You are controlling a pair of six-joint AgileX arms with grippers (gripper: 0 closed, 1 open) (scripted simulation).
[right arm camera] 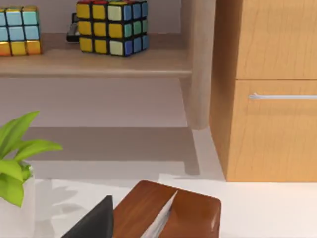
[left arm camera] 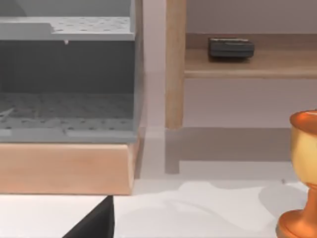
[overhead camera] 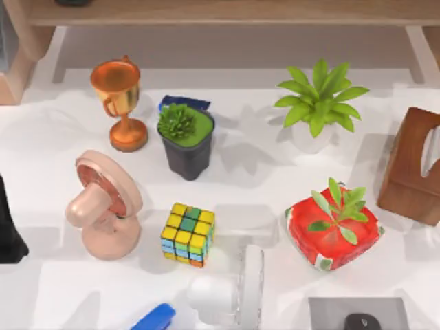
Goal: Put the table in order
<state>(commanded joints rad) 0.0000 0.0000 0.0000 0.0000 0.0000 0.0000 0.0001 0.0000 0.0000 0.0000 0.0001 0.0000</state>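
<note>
Sitting cluttered: the large flat white table spans the top view below a light wooden shelf board. On it: copper trophy cup, black pot with green succulent, pink desk fan, multicoloured puzzle cube, red strawberry-print pot, brown wooden tissue box. Left arm parked at the table's left edge; both end effectors' state: cannot tell.

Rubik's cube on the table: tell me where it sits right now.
In the top view, the Rubik's cube sits left of centre near the front of the table, between the pink fan and red planter.
</note>
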